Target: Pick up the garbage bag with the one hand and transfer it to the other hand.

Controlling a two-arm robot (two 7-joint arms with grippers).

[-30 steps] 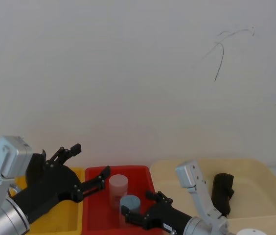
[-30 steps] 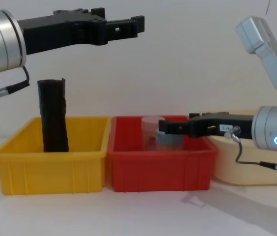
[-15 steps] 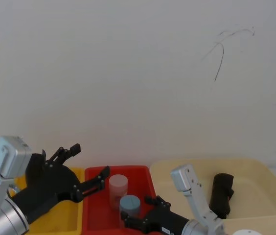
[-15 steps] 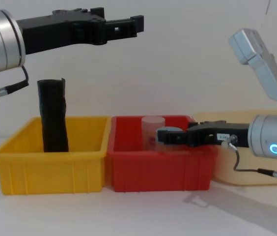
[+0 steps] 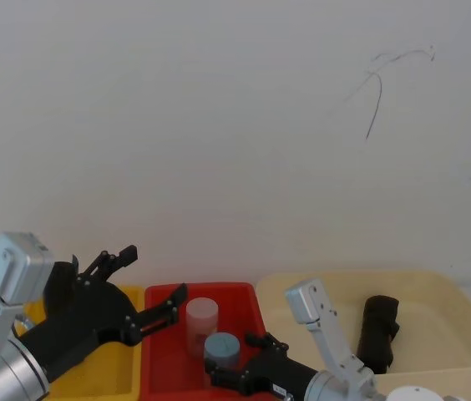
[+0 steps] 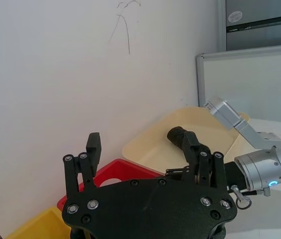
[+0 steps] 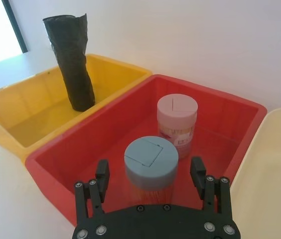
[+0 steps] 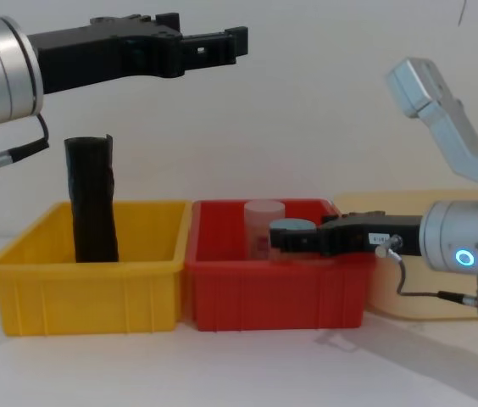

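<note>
Plain white wall behind your pale worktop (image 8: pixel 222 365), garbage bag (image 8: pixel 92 199) upright in yellow bin (image 8: pixel 86 292), left tool (image 8: pixel 213 44) spread high above, right tool (image 7: pixel 150 181) spread around blue-lidded jar (image 7: pixel 151 162) in red bin (image 8: pixel 273 292).

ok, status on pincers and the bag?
Left pincer open, high above the bins. Right pincer open around the blue-lidded jar in the red bin. Garbage bag upright in the yellow bin, ungrasped.
</note>
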